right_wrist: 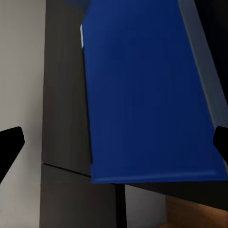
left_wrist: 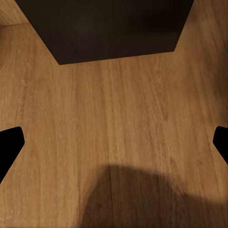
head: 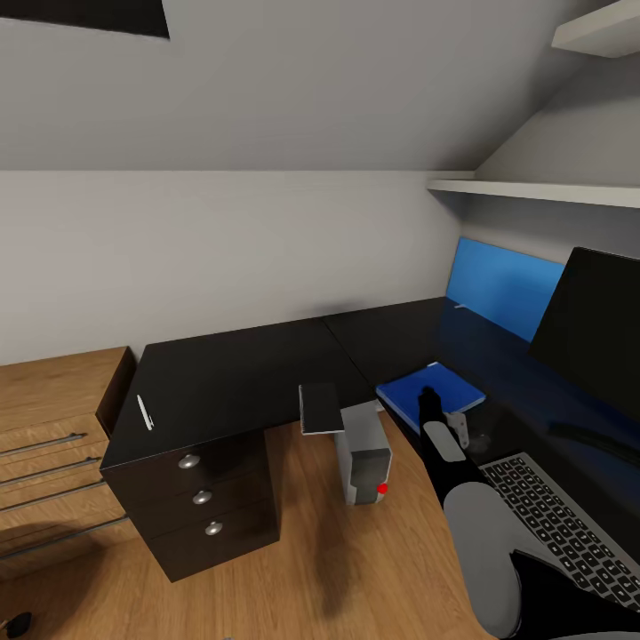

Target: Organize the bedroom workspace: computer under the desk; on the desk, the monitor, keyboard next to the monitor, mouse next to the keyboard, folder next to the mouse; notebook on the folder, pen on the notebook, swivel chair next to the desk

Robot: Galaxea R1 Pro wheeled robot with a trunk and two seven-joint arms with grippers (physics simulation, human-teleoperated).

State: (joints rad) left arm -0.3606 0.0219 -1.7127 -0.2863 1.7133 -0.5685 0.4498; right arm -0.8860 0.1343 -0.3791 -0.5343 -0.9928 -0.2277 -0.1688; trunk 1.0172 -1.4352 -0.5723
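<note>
The right gripper is held spread wide above the folder, which lies on the desk beside the keyboard; the left gripper is likewise spread.

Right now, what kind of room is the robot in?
It looks like a home office corner under a sloped attic ceiling. You can tell from the long black desk with drawers, the keyboard and monitor on it, and the small grey computer standing on the wooden floor.

No legible text, labels or numbers anywhere.
</note>
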